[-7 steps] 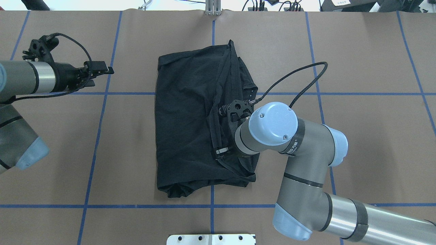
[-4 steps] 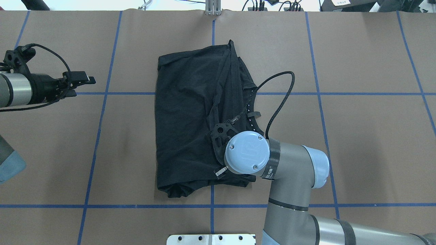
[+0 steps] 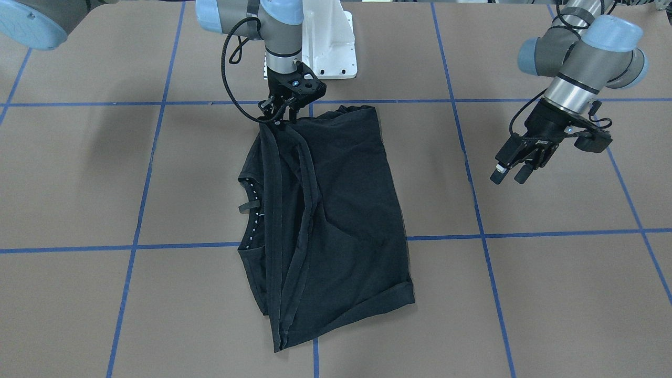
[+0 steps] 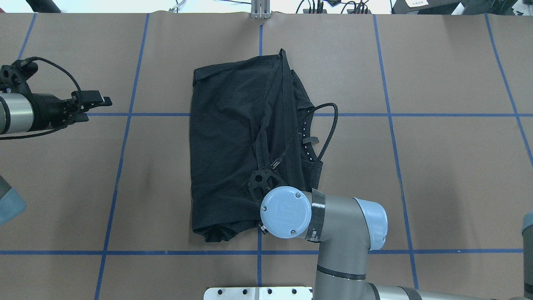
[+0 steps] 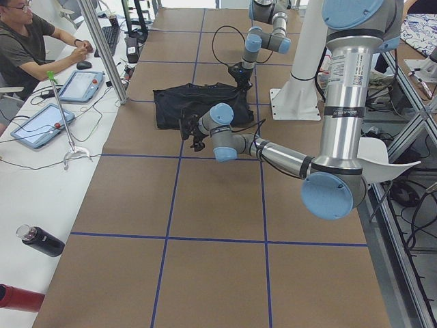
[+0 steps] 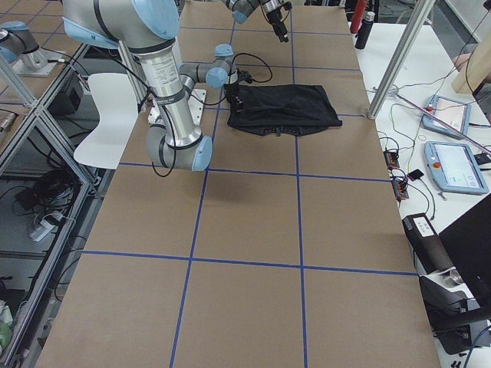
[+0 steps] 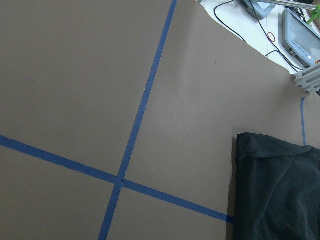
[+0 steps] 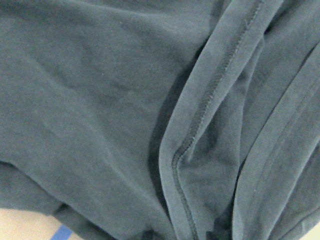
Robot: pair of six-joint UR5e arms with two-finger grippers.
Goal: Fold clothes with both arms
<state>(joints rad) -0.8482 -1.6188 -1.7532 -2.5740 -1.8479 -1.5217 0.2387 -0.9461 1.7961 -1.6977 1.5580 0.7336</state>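
Closing on the T-shirt hem — right claw; left claw spread, well apart.

Both arms same build. right arm and left arm: grey-silver tubes, black rings at the joints. Light blue round joint caps; the one at lower centre of the overhead view has small screws and an embossed logo, possibly "UR", too small to be sure. Black band with white lettering beside it. Black two-finger ends: right gripper, left gripper. Black braided cable loops off the right wrist, and a thinner black cable off the left.
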